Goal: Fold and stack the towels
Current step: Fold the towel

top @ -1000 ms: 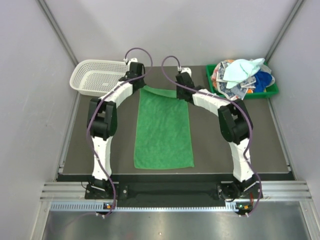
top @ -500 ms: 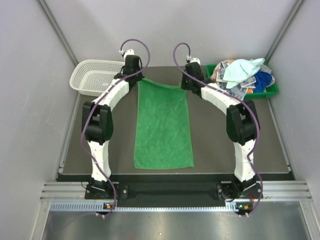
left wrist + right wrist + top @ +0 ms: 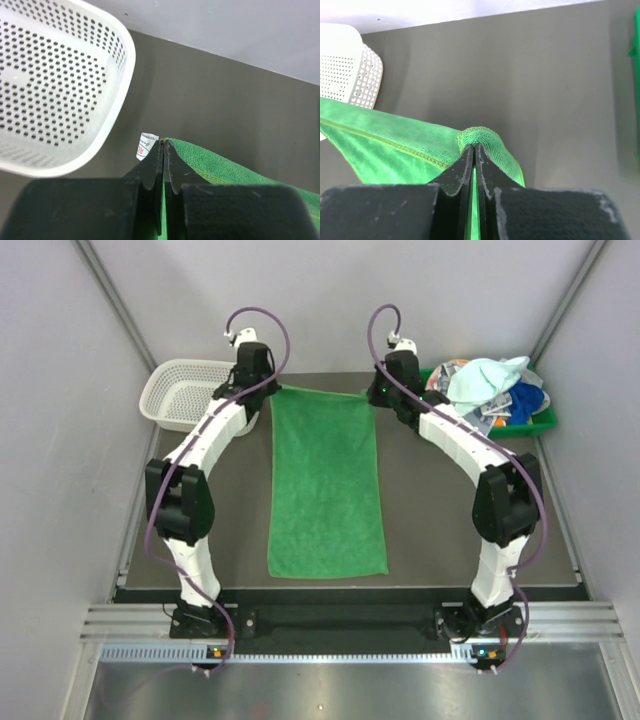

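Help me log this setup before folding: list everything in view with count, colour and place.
green towel: one, bright green, spread lengthwise down the table's middle
towel pile: several, mint, blue and printed, heaped in the tray
tray: one, green, far right corner
basket: one, white mesh, far left corner, empty
table: one, dark grey
left gripper: one, black, shut on the green towel's far left corner
right gripper: one, black, shut on its far right corner
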Action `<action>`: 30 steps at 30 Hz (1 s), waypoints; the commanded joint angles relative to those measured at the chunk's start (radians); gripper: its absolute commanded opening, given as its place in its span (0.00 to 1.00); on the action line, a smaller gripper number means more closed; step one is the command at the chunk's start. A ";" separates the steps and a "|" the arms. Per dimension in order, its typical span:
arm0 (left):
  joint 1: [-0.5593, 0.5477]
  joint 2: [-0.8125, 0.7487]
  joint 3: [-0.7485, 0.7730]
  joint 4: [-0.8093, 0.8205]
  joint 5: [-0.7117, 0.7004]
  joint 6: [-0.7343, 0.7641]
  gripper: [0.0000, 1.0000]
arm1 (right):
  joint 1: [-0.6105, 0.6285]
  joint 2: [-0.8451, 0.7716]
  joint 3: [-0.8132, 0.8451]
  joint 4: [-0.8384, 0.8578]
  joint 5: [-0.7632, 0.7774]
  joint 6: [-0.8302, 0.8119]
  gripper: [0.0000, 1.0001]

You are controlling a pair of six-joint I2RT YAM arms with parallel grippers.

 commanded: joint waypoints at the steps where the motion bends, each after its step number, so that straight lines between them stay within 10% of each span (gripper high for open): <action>1: -0.002 -0.136 -0.057 -0.010 -0.002 -0.041 0.00 | -0.005 -0.102 -0.053 -0.013 0.013 0.045 0.00; 22: -0.030 -0.759 -0.862 -0.098 0.149 -0.224 0.00 | 0.191 -0.656 -0.904 0.151 0.108 0.356 0.00; 30: -0.031 -0.870 -0.962 -0.141 0.213 -0.216 0.00 | 0.264 -0.668 -0.962 0.172 0.160 0.401 0.00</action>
